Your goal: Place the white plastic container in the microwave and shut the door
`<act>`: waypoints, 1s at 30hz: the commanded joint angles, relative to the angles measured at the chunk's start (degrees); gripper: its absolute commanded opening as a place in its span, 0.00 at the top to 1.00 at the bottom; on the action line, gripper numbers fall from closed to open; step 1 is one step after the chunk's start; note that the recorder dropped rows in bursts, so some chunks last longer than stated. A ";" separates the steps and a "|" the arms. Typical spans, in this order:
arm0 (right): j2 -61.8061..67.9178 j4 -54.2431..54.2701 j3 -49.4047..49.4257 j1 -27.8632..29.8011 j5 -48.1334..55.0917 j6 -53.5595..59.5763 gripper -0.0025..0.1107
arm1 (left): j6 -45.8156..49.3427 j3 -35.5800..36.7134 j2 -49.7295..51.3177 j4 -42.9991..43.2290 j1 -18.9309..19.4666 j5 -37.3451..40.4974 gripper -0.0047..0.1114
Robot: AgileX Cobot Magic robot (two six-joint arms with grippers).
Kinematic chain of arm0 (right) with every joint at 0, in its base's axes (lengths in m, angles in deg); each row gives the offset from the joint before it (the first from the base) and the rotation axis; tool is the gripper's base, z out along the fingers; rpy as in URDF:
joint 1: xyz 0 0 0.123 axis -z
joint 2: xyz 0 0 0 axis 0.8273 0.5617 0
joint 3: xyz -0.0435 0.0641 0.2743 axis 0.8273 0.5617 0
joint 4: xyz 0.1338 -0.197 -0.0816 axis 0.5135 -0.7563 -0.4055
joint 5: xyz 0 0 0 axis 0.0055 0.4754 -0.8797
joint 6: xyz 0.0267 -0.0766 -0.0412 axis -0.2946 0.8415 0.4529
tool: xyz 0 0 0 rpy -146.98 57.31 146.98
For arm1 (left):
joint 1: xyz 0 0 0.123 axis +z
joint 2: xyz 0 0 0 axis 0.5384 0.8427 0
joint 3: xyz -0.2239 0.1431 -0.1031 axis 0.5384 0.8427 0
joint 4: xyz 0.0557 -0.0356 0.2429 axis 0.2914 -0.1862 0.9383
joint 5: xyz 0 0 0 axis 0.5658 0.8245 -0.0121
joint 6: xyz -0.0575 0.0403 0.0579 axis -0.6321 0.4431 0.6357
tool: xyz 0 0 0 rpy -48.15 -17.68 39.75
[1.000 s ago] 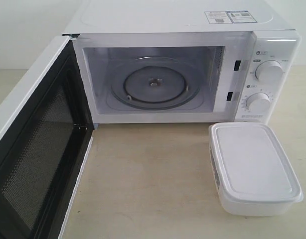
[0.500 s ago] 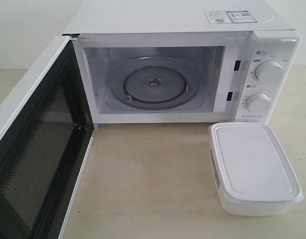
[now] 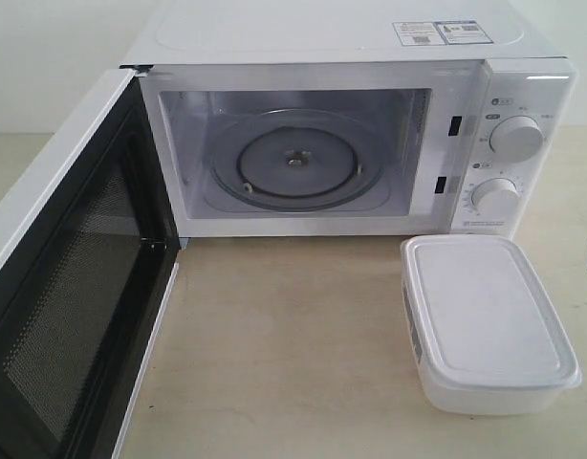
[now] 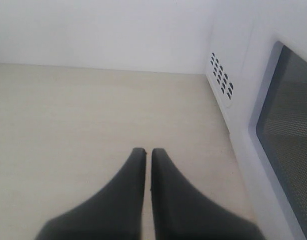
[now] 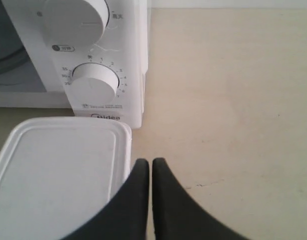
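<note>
Sitting untouched outside microwave [image 3: 303, 29], white plastic container [image 3: 489, 320] awaits loading | door [image 3: 74, 316] wide open, closing pending | left gripper [image 4: 148, 152], right gripper [image 5: 151, 162] closed, seemingly empty

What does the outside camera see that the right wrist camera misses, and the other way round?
Only the exterior view shows the open door with its black mesh face, and the stickers on top of the microwave. Only the right wrist view plainly shows the right fingers, dark and closed together, by the edge of the container. Both show the container, the two knobs and the table.
</note>
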 commanded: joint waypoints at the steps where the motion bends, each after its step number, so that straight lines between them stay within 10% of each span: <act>1: 0.08 0.34 -0.32 0.14 -2.38 0.13 0.98 | 0.03 0.20 -0.18 -0.49 -0.49 0.18 0.92; 21: 24.76 7.59 -0.32 0.14 -25.86 -18.14 0.98 | 0.03 0.20 -0.18 -0.49 -0.49 0.18 0.92; 30: 27.07 -15.04 -0.32 7.11 -22.03 -34.58 0.98 | 0.03 0.20 -0.18 -0.49 -0.49 0.18 0.92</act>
